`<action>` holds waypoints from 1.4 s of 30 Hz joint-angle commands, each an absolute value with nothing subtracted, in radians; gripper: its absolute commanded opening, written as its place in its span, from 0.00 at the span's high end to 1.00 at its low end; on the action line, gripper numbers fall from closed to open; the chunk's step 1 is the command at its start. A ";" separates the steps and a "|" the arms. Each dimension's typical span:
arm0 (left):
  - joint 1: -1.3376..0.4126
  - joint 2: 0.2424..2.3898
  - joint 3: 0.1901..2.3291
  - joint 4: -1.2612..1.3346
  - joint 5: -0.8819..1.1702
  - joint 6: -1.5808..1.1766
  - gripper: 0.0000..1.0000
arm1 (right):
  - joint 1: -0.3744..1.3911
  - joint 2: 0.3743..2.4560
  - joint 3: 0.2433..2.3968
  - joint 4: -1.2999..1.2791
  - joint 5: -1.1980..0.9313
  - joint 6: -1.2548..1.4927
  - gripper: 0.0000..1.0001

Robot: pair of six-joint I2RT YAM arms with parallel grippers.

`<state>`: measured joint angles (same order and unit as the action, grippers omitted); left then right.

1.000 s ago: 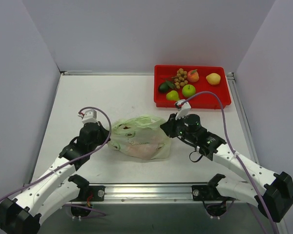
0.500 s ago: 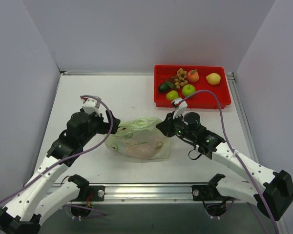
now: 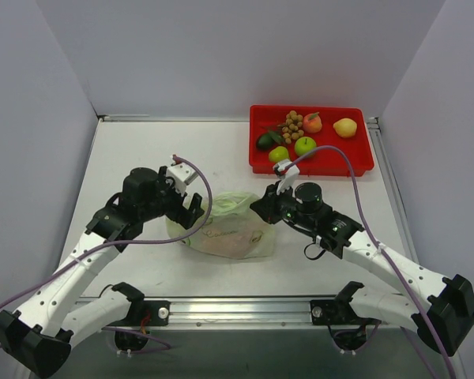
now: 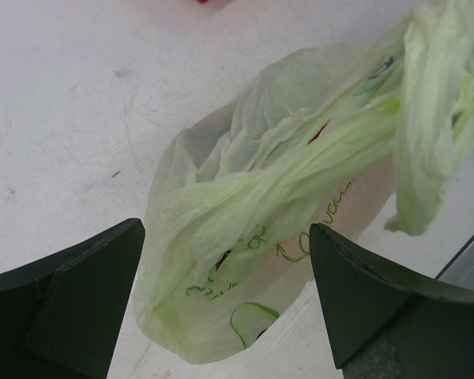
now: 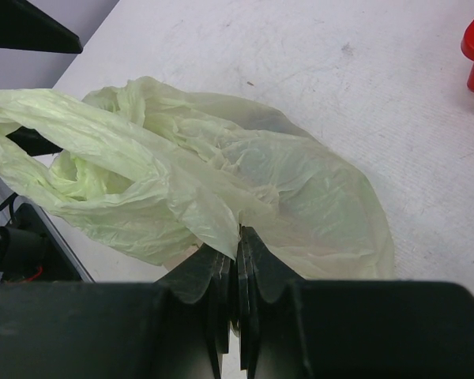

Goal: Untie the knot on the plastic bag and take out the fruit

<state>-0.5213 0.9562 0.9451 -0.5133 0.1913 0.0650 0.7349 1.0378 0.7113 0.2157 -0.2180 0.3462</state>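
Pinching a fold of the plastic bag (image 5: 300,189), right pincer (image 5: 238,237) clamped shut, left pincer (image 4: 223,233) spread wide above it

The only lettering is a faint green print (image 4: 332,207) on the plastic bag (image 4: 221,181), seen in the left wrist view; a slanted, handwriting-style word runs along a crease, its letters broken by folds, so it cannot be read with any certainty; lower down are a few more green strokes and a curved outline, likewise illegible; the top external view also shows green handwriting-style print on the bag; the right wrist view shows nothing readable.
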 commanded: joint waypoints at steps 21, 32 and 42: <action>-0.518 1.048 0.957 -0.485 0.239 0.155 0.31 | 0.778 1.028 0.723 0.241 -0.222 0.334 0.93; -0.518 1.123 0.914 -0.361 0.043 0.072 0.62 | 0.790 1.026 0.718 0.238 -0.210 0.334 0.93; -0.457 1.092 1.055 -0.285 -0.449 -0.164 1.00 | 0.762 0.982 0.738 0.229 -0.003 0.368 0.90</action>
<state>-0.4995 1.1194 0.9386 -0.3603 -0.2413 -0.0399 0.7746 1.0138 0.7052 0.2111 -0.1123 0.3496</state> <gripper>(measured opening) 0.042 0.097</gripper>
